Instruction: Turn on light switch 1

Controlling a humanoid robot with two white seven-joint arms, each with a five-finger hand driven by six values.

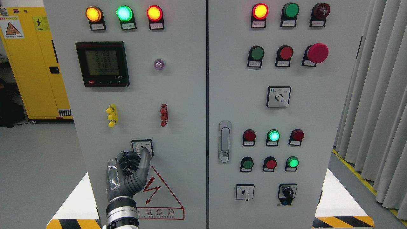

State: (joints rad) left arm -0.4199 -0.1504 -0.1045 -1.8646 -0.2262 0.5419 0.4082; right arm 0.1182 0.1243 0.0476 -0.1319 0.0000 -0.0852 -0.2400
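Observation:
On the grey cabinet's left door [178, 133], a small square rotary switch [142, 144] with a white knob sits below the yellow terminal [111, 115] and red terminal [163, 114]. My left hand [139, 154] rises from the bottom edge, left of the middle. It is pressed against the switch: the thumb [145, 159] lies over the plate's lower right, the curled fingers [127, 160] close in from the left, and the white knob is pinched between them. The hand hides the lower part of the switch.
A digital meter [102, 64] and lit indicator lamps fill the upper left door. The right door carries push buttons, a red mushroom button [317, 52], a door handle [224, 142] and three more rotary switches. A yellow cabinet [35, 63] stands far left and curtains [378, 95] hang at right.

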